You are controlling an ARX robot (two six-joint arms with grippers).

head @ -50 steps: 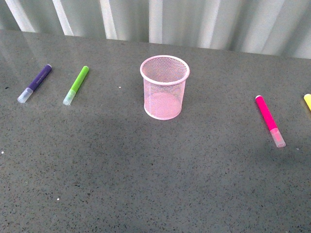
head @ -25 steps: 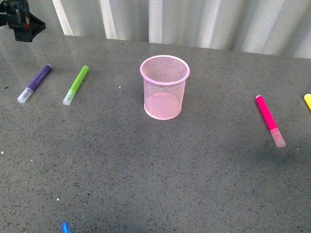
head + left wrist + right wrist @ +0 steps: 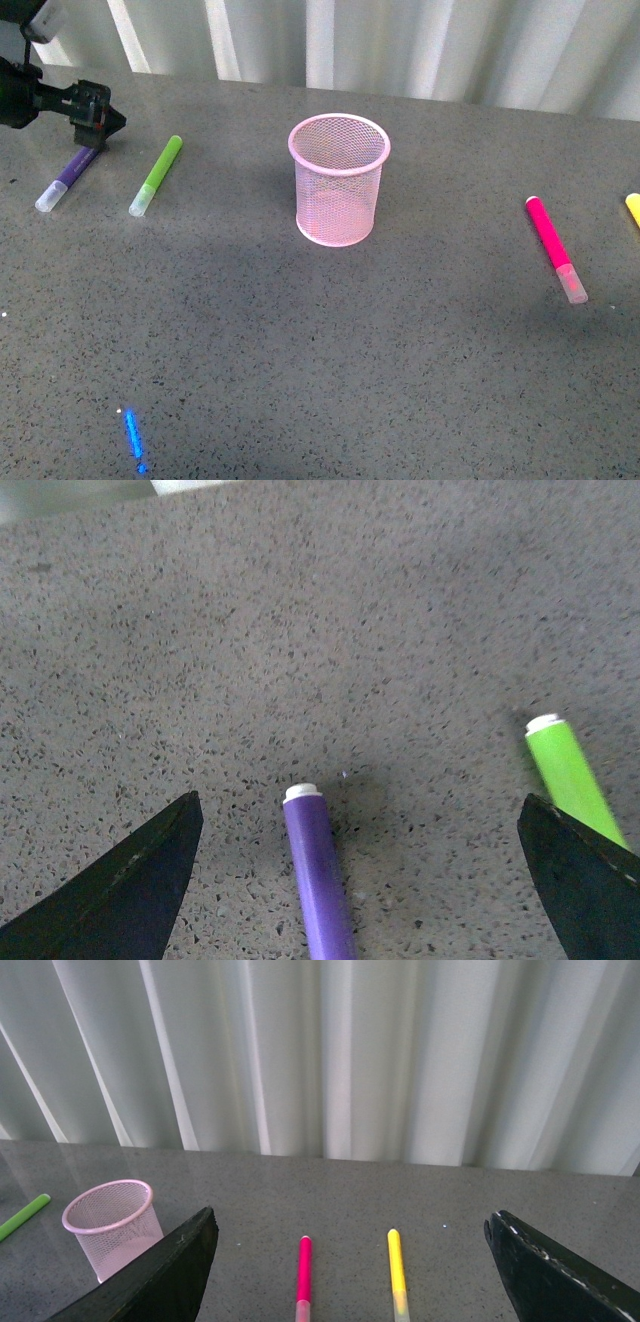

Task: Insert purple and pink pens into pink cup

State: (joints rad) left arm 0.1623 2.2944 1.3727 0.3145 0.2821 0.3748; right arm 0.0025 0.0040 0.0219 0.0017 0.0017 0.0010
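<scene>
Left hand, spread wide above the end of the purple pen, has the green pen just beside one finger, so descending may nudge it or grab both.

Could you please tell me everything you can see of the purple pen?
The purple pen is a short, thick marker with a clear cap toward the robot and a white ring at its far end. It lies flat on the grey table, beside the green pen, untouched, its far end below the open left gripper.
</scene>
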